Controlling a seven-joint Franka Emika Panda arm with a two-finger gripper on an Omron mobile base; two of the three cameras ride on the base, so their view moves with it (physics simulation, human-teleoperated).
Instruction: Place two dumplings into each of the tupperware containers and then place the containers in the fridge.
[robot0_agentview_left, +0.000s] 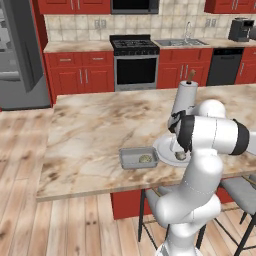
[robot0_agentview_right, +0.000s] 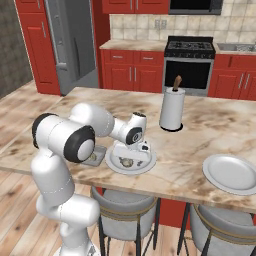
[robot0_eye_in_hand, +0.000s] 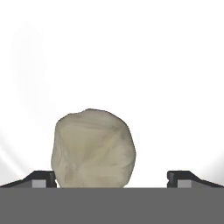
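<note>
gripper (robot0_eye_in_hand: 111, 177): jaws spread wide, low over the near plate, holding nothing; one dumpling sits between the fingertips, nearer the left tip (robot0_eye_in_hand: 41, 178), and I cannot tell whether it touches that tip
dumpling at the gripper (robot0_eye_in_hand: 92, 148): pale, lumpy, resting on the white face of the plate; from the right base camera it shows on the plate just under the hand (robot0_agentview_right: 125, 162)
near plate (robot0_agentview_right: 119, 167): round, white, near the front edge of the island, just right of the container
container (robot0_agentview_left: 128, 160): grey tray on the island, just left of the near plate; one dumpling (robot0_agentview_left: 145, 159) lies in its right half
second plate (robot0_agentview_right: 231, 172): round, white, well to the right on the island
paper towel roll (robot0_agentview_right: 172, 109): upright on the island, beyond the near plate
island (robot0_agentview_left: 95, 130): marbled tan top, stools under its near edge
fridge (robot0_agentview_left: 17, 55): far left, against the wall, well apart from the island
stove (robot0_agentview_left: 134, 57): at the far wall between red cabinets
</note>
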